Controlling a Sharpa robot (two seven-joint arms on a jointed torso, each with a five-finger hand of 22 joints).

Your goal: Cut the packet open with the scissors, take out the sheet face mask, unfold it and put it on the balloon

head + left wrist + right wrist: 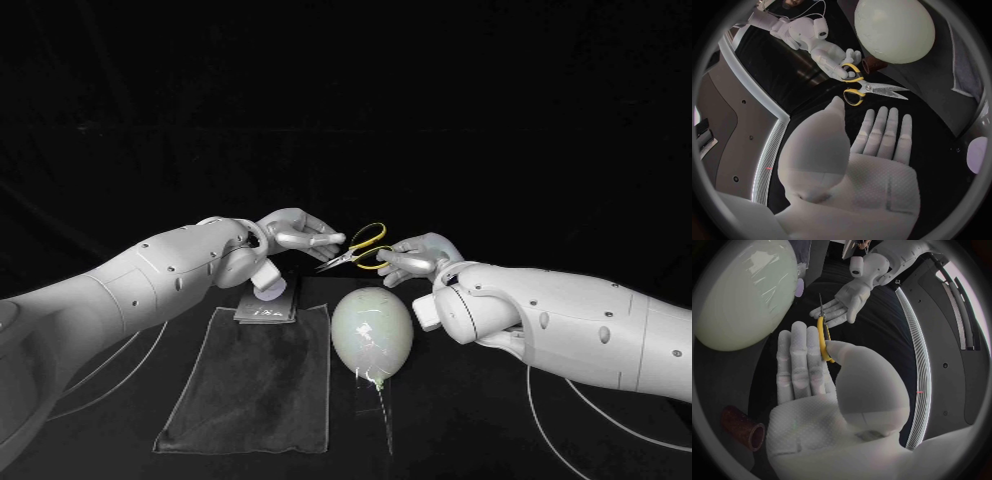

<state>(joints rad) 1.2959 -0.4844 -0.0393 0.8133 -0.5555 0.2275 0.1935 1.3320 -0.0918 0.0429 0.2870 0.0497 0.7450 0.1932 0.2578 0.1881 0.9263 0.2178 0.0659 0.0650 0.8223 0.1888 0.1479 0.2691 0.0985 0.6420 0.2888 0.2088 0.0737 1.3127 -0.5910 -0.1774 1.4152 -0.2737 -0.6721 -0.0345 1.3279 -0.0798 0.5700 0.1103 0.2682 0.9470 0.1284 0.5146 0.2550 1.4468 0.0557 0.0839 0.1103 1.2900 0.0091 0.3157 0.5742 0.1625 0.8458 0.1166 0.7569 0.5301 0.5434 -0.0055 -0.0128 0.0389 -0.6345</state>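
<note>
Table: you are looking down at a black table [462, 440] that is carrying the things listed here.
Cloth: a dark cloth [253, 390] is lying flat on the left part of the table, its long side running away from you.
Packet: the dark packet [270, 313] is lying flat on the far end of the cloth, and neither hand is holding it.
Left hand: your left hand [299, 234] is hovering above the far end of the cloth. Its palm is showing open, its fingers are stretching out straight and slightly apart, and it is holding nothing. Its fingertips are pointing toward the blade tips, with a gap showing in the left wrist view.
Scissors: the scissors [870, 89] are hanging in the air between your two hands. Their blades are lying nearly together and pointing at the left hand.
Balloon: the pale green balloon [372, 330] is sitting just right of the cloth, nearer to you than the scissors. A reddish-brown tube [745, 427] is showing beside it.
Right hand: your right hand [415, 256] is gripping the scissors by their yellow handles.
</note>
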